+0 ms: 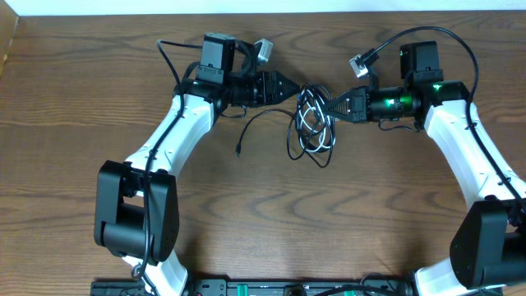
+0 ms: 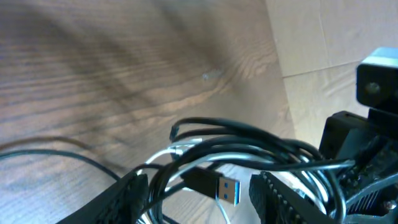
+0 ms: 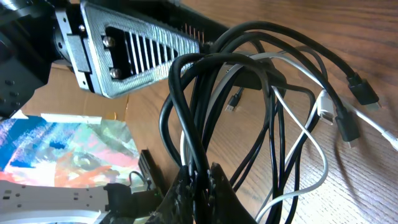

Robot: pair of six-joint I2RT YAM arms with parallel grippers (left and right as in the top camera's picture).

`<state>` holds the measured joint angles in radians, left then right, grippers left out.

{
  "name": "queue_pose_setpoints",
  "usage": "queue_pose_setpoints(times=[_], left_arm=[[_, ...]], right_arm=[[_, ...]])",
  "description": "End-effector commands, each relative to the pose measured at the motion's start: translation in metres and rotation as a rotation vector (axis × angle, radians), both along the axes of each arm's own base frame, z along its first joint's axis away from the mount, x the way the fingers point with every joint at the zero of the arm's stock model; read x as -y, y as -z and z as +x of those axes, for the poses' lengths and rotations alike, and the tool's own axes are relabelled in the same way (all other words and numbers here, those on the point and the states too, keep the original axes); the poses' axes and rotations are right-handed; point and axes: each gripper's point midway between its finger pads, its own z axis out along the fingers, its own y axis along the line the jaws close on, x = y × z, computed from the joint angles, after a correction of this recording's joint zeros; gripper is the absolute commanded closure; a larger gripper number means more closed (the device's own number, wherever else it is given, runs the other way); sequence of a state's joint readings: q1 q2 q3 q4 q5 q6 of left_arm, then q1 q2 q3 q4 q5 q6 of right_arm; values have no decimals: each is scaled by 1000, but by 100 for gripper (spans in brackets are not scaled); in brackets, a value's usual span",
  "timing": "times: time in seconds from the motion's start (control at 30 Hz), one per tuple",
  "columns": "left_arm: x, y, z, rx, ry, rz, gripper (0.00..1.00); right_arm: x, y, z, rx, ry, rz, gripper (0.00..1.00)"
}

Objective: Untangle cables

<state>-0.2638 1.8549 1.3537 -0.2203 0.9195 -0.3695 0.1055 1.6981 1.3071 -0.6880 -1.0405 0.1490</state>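
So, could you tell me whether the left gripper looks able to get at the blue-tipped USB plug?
Probably yes: the USB plug sits between the left gripper's open fingers, though black cable loops crowd just above it.

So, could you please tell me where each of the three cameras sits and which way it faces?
Overhead: fixed above the table, looking straight down; both arms show, left gripper and right gripper meeting at the cables.
Left wrist: on the left arm, looking forward between its own fingers at the cables; the right arm shows beyond.
Right wrist: on the right arm, looking past its gripper, shut on the cables, toward the left gripper.
Shared: both wrist views show the cables.
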Motion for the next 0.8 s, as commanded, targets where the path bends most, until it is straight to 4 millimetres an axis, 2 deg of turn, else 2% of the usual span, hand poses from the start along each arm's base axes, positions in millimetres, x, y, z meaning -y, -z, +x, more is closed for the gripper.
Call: queue_pose_setpoints(times=[0.0,0.37,0.6,0.77], left_arm=[[-3,1,-2,-4,-11,35,42],[2,5,-6,-9,-7,56,42],[8,-7,-3,31,20,4,42],[8,-6,-5,18,22,7,42]], right_arm=[[-2,-14,1,40,-20,31,99],[-2,-13,1,37,-20,31,99],[-2,-13,1,37,-20,31,99],[-2,-13,1,37,-20,31,99]])
